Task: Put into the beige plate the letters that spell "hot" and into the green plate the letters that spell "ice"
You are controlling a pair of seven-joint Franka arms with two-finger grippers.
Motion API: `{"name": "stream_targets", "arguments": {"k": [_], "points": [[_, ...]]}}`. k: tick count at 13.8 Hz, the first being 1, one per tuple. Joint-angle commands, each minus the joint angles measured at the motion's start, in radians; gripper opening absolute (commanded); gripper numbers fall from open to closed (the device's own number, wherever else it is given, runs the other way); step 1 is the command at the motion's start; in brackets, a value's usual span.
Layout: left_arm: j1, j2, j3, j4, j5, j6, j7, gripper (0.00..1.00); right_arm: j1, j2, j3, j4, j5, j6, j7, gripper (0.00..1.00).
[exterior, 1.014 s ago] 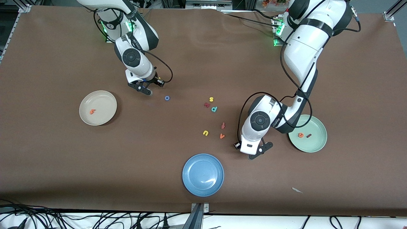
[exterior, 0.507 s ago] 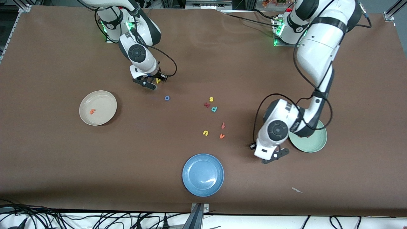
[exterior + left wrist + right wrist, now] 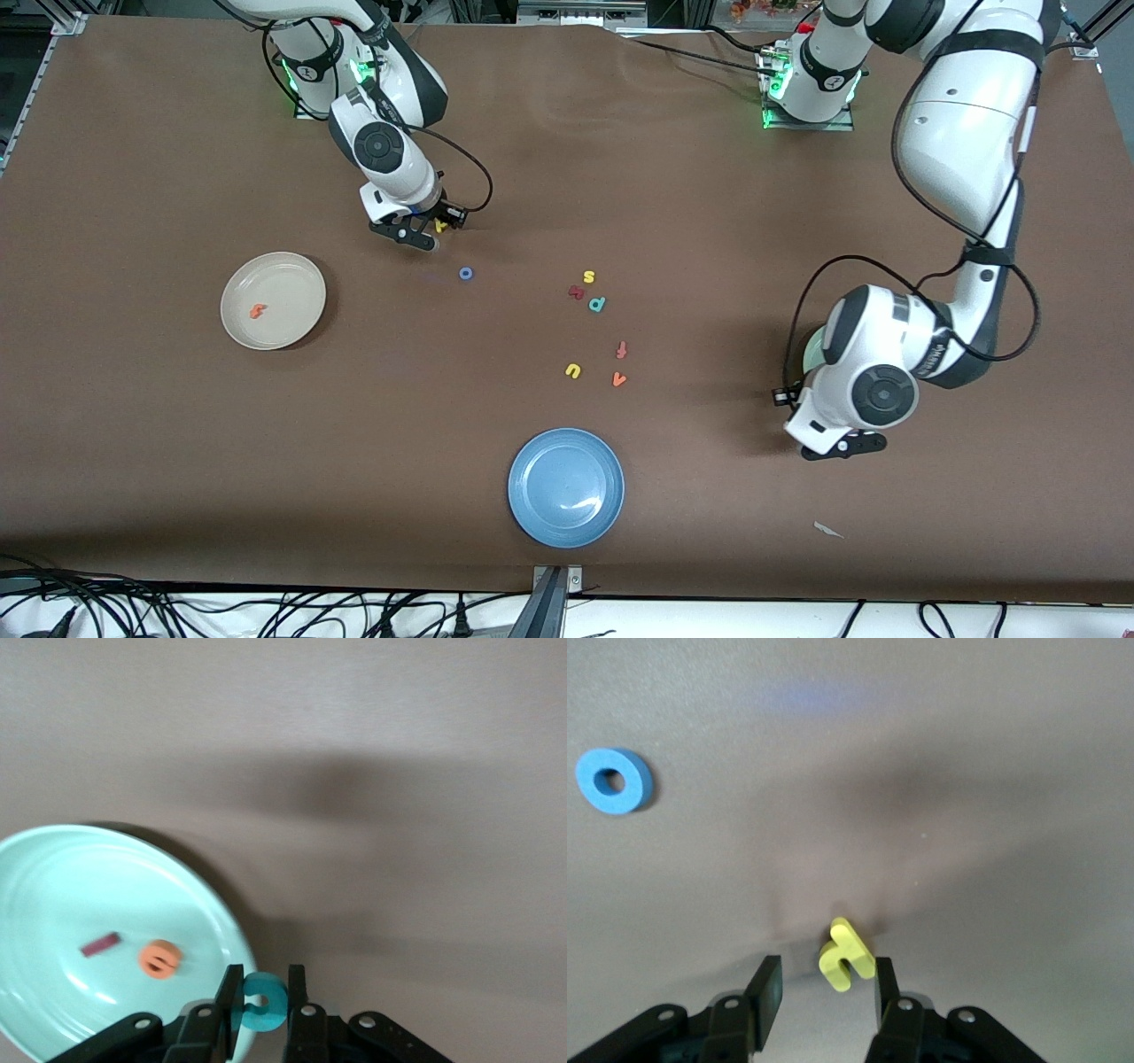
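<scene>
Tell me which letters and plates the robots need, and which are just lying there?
Needed: round cream-beige plate holding an orange foam t; yellow foam h; blue foam ring o; pale mint-green plate holding a dark red i and orange e; teal foam c.

Lying about: round blue plate; yellow s; teal p; yellow u; orange v.

Robotics laboratory bench with two fixed arms.
A brown-covered table is framed by aluminium rails; lit arm bases are bolted along the table's edge, and loose cables are gathered beside the table.
</scene>
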Motion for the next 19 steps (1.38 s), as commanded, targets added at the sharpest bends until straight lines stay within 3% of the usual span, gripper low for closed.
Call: {"name": "stream_targets", "arguments": {"k": [1, 5, 6, 7, 8, 12, 14, 19], "points": [[0.075, -0.071, -0.007, -0.082, -0.022, -0.008, 0.173, 0.14, -0.003, -0.013, -0.015, -0.017, -0.01, 0.025, -0.086, 0.5], [0.143, -0.08, -0.008, -0.14, -0.025, -0.008, 0.294, 0.15, -0.001, 0.016, -0.016, -0.027, -0.011, 0.074, -0.205, 0.51], [0.154, -0.08, -0.01, -0.142, -0.022, -0.008, 0.32, 0.27, -0.003, 0.023, -0.015, -0.032, -0.011, 0.081, -0.227, 0.51], [0.155, -0.081, -0.01, -0.139, -0.023, -0.01, 0.356, 0.54, -0.001, 0.024, -0.015, -0.04, -0.011, 0.083, -0.256, 0.51], [0.155, -0.081, -0.01, -0.134, -0.023, -0.016, 0.359, 1.0, -0.001, 0.021, -0.015, -0.047, -0.011, 0.086, -0.276, 0.51], [0.152, -0.109, -0.01, -0.125, -0.025, -0.022, 0.35, 1.0, -0.003, 0.021, -0.015, -0.055, -0.011, 0.086, -0.33, 0.5], [0.155, -0.124, -0.01, -0.125, -0.025, -0.034, 0.348, 1.0, -0.001, 0.021, -0.015, -0.055, -0.011, 0.084, -0.33, 0.45], [0.181, -0.173, -0.007, -0.125, -0.025, -0.079, 0.348, 1.0, -0.003, 0.015, -0.015, -0.055, -0.011, 0.078, -0.328, 0.2]]}}
